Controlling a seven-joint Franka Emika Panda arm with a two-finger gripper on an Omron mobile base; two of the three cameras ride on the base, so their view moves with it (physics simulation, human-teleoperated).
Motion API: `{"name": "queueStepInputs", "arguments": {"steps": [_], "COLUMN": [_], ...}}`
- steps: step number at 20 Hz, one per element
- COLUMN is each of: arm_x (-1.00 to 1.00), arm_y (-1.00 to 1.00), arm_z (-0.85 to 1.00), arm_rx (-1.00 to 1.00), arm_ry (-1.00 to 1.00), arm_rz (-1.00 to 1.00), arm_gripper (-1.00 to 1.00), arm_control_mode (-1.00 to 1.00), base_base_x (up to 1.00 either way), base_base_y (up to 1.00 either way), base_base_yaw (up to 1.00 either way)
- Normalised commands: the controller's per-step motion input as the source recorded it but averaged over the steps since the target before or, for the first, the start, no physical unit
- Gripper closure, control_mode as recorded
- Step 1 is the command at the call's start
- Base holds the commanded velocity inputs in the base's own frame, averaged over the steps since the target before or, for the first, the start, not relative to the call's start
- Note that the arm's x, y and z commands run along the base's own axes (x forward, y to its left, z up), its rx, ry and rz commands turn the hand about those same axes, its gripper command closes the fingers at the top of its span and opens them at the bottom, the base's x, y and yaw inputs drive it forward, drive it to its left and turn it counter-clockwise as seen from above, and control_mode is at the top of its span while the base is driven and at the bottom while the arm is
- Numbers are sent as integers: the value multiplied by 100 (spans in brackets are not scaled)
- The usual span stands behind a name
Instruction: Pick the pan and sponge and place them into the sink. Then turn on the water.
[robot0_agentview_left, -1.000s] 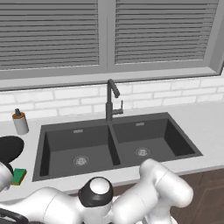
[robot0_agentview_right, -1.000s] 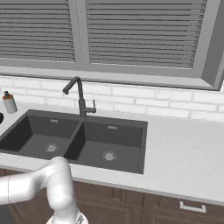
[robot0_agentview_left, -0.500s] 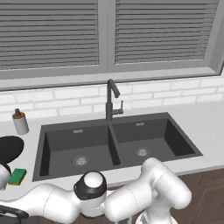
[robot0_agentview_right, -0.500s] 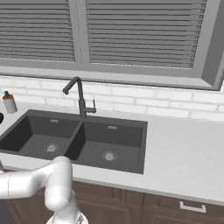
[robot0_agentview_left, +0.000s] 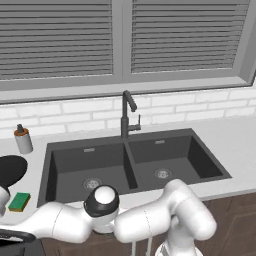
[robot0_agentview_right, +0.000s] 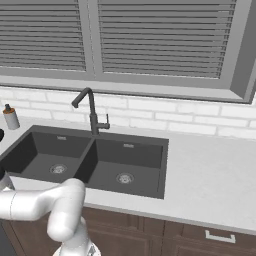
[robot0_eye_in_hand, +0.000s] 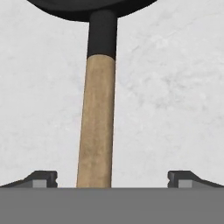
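In the hand view the pan (robot0_eye_in_hand: 89, 6) lies on the pale counter, its black rim at the top and its light wooden handle (robot0_eye_in_hand: 97, 127) running down between my fingertips. My gripper (robot0_eye_in_hand: 111, 179) is open and straddles the handle's end, with a gap to each fingertip (robot0_eye_in_hand: 41, 178). From the left base view the pan (robot0_agentview_left: 10, 170) sits at the far left, left of the sink (robot0_agentview_left: 200, 160), with the green sponge (robot0_agentview_left: 19, 201) in front of it. The dark faucet (robot0_agentview_left: 128, 115) shows no stream of water.
A small grey soap bottle (robot0_agentview_left: 22, 140) with a brown cap stands by the tiled wall behind the pan. My white arm (robot0_agentview_left: 145, 220) stretches low and left along the counter's front edge. The counter (robot0_agentview_right: 210, 175) right of the sink is wide.
The arm has shifted a little further left and up in the left base view. The jaws stay wide apart.
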Motion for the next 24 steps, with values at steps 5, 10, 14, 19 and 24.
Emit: {"name": "queueStepInputs", "arguments": {"steps": [5, 10, 14, 19, 24], "arm_x": [0, 0, 0, 3, 0], "arm_y": [0, 0, -1, 0, 0], "arm_z": [-50, -84, -97, -100, -95], "arm_rx": [0, -1, -4, -12, -14], "arm_ry": [1, 11, 19, 25, 14], "arm_rz": [-4, -10, -13, -15, -15], "arm_gripper": [-100, 100, 100, 100, 100], "arm_control_mode": [-100, -100, -100, -100, -100], "base_base_x": [0, 0, 0, 0, 0], "base_base_y": [0, 0, 0, 0, 0], "base_base_yaw": [0, 0, 0, 0, 0]}}
